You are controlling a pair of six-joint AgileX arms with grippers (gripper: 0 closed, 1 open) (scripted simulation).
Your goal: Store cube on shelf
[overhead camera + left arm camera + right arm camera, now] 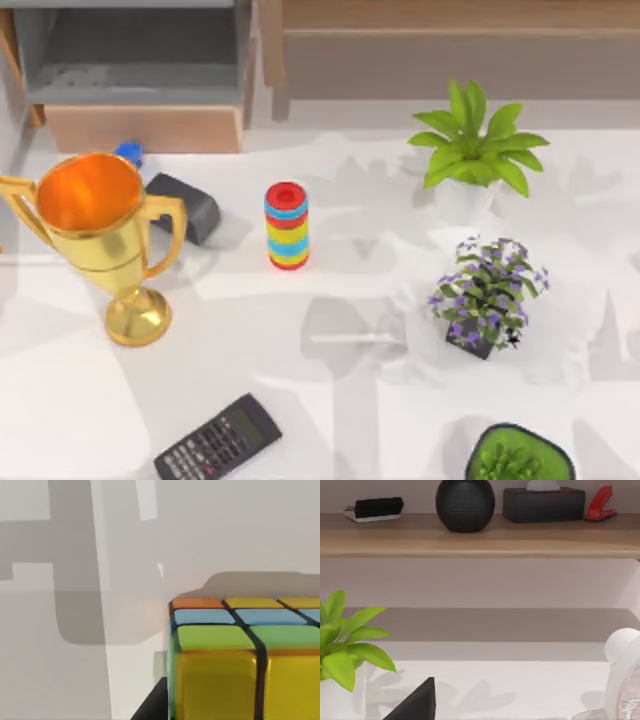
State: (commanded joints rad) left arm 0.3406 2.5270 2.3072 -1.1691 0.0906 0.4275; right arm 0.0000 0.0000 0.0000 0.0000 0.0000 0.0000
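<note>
Table (300, 400): white, lying under blocky shadows.
Shelf (480, 542): running along the table's far edge.
Cube (240, 655): sitting close before the left pincer.
Pincers: cannot tell whether either is open or closed.

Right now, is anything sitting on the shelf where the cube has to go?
Yes. On the shelf stand a black round speaker, a dark tissue box, a red stapler and a black eraser-like block. Bare wood remains between them. The cube lies close under the left wrist camera.

Cube (240, 655) close under my left wrist camera, yellow face toward lens, green, blue, orange and yellow tiles on top, black grid lines, sitting level, shelf (450, 15) a long light-brown wooden ledge at the worktop's far edge, grey-brown panel below
</note>
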